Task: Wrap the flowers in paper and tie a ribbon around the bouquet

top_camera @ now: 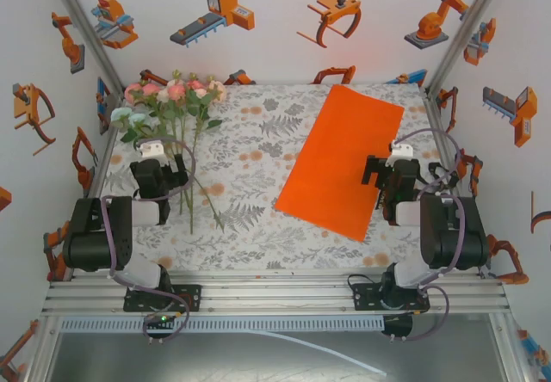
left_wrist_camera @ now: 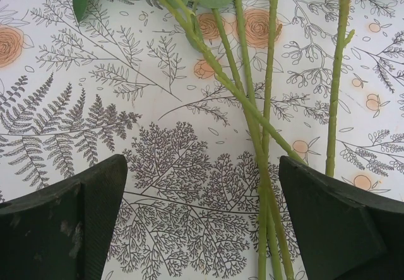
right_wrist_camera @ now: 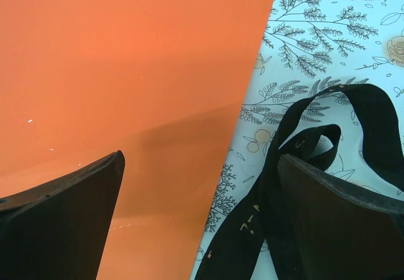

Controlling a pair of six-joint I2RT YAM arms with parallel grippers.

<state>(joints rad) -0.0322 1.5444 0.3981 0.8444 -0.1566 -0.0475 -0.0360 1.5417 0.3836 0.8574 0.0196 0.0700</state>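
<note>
With nothing of the job yet done, the flowers (top_camera: 176, 98) lay loose on the leaf-printed tablecloth (top_camera: 258, 167) at the upper left of the overhead view, blooms toward the far edge and thin green stems (left_wrist_camera: 262, 135) trailing toward the arms. Well apart from them, at centre right, the orange paper (top_camera: 340, 163) lay flat and unrolled with nothing on it, not yet a cone for any bouquet. The black ribbon (right_wrist_camera: 303, 185) sat in a loose tangle on the cloth just beside the sheet's edge, at the lower right of the right wrist view, tied around nothing. The left gripper (left_wrist_camera: 202, 160) hung over the stems with its jaws spread wide, several stems running between them nearer the right-hand finger. The right gripper (right_wrist_camera: 201, 156) hung over the paper's edge, jaws likewise spread and empty. Laying the flowers on the sheet, wrapping and tying all appeared left to do.
</note>
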